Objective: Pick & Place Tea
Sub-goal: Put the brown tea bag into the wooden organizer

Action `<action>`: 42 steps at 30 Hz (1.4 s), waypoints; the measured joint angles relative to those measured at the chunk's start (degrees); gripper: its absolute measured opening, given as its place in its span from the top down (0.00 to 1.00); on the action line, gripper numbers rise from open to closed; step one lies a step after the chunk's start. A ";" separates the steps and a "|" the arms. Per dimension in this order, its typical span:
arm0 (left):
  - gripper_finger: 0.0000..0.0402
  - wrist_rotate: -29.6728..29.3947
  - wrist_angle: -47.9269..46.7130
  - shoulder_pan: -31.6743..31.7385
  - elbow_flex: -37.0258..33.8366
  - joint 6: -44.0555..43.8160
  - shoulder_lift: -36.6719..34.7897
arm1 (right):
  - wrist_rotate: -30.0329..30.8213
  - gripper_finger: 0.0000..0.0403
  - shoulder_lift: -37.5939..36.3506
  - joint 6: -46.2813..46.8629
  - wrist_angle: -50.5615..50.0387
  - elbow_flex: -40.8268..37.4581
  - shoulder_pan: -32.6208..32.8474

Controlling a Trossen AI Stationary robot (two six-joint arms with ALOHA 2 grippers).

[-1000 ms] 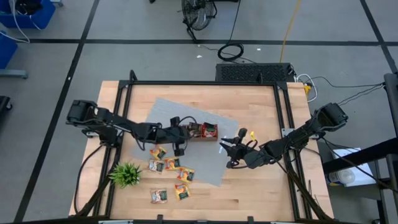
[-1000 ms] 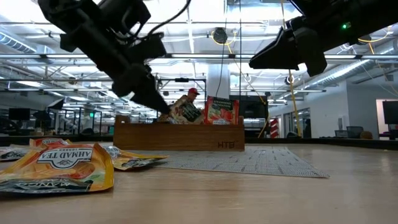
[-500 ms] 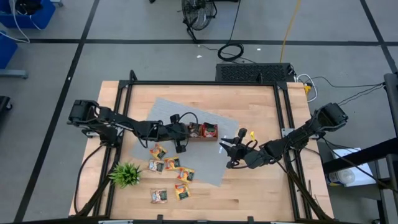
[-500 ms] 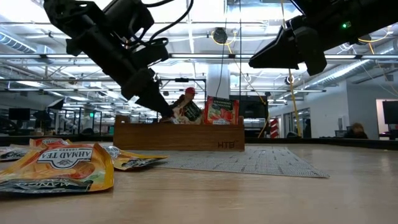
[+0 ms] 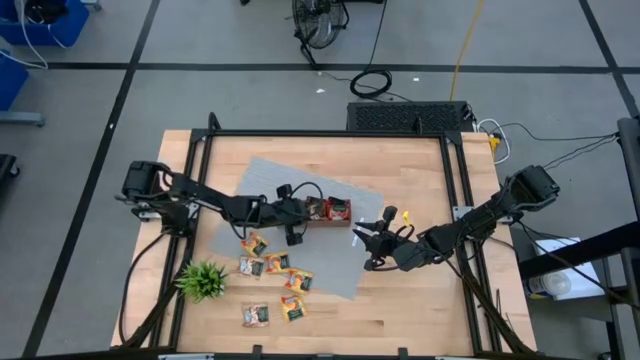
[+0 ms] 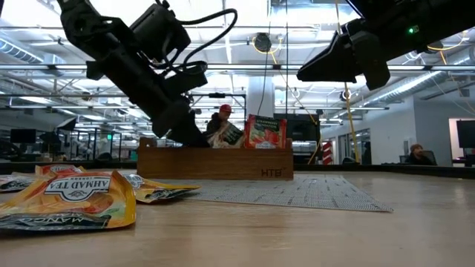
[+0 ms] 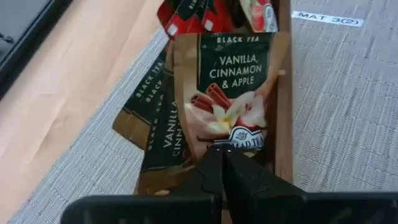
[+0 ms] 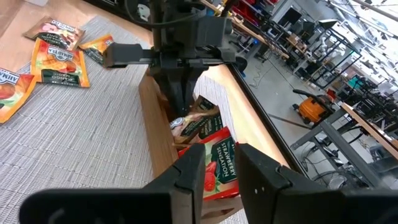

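The brown wooden tray [image 5: 338,221] lies on a grey mat [image 5: 335,262] at mid-table and holds several tea sachets. My left gripper [image 7: 222,152] reaches into its left end, shut on a dark "Vanilla, Cinnamon & Apple" sachet [image 7: 231,81]. Beside that sachet stand more dark sachets [image 7: 155,118], and red ones [image 8: 217,168] fill the compartment beyond. Several orange sachets [image 5: 275,264] lie flat on the mat and wood nearer the front. My right gripper [image 5: 362,243] hovers open to the right of the tray, nothing between its fingers [image 8: 189,171]. My left gripper pinches the vanilla sachet by the middle of one edge [image 7: 239,142], between its two shut fingertips. The fingers slant downward from the table's left. The sachet stands tilted inside the tray's left compartment, against the tray wall [image 7: 284,112] and the dark sachets beside it.
A small green spiky plant [image 5: 203,280] stands near the table's front left. In the low view, an orange sachet [image 6: 67,199] lies close to the camera. Black frame rails [image 5: 455,200] run along the table's sides. Bare wood shows in front of my right gripper.
My left gripper has sunk toward the tray and moved a little toward the table's right, carrying the vanilla sachet down into the left compartment. Its fingertips now dip behind the tray's near wall in the low view.
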 joint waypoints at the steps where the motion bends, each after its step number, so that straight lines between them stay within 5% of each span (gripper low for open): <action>1: 0.96 1.29 0.50 -0.19 -0.07 0.36 -0.32 | -0.02 0.82 0.00 0.02 0.00 -0.01 0.00; 6: 0.99 6.92 1.72 -2.19 -0.22 3.32 -3.71 | -0.01 0.82 -0.01 -0.01 -0.08 -0.01 -0.02; 18: 0.94 1.48 3.17 -3.51 -0.18 4.61 -11.86 | -0.02 0.82 0.00 0.00 -0.13 0.01 -0.01; 22: 0.93 7.40 3.30 -3.16 0.00 1.62 -11.85 | -0.04 0.82 0.00 0.00 -0.12 0.01 -0.02; 27: 0.78 9.31 -10.25 -2.27 6.70 -1.76 -11.81 | -0.04 0.82 0.00 0.00 -0.11 0.01 -0.02; 35: 0.46 5.79 -28.09 -3.52 21.29 9.03 -4.17 | -0.04 0.82 0.00 -0.56 -0.01 0.01 -0.02; 42: 0.41 3.08 -37.40 -5.49 32.98 15.73 7.26 | 0.02 0.82 0.00 -1.47 0.31 0.01 -0.02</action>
